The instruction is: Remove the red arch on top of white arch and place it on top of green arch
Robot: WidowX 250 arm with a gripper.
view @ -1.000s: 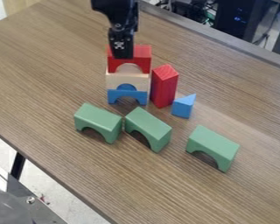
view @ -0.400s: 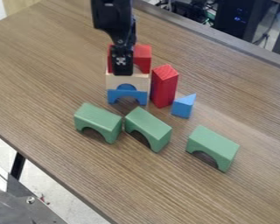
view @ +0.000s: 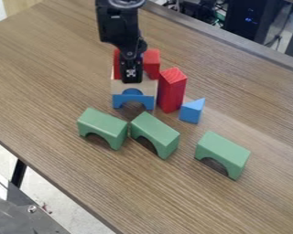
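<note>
Three green wooden arches [view: 155, 132] stand bare in front of my black gripper [view: 132, 77], its grip impossible to tell, with the red wooden arch [view: 152, 62] just behind it on the white wooden arch [view: 148, 86], transfer undone.

Blk arm [view: 117, 25] in from top edge, hanging approx. vert.

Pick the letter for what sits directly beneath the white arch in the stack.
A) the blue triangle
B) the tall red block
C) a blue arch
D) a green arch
C: the blue arch stands on the table with the white arch right on top of it.
</note>
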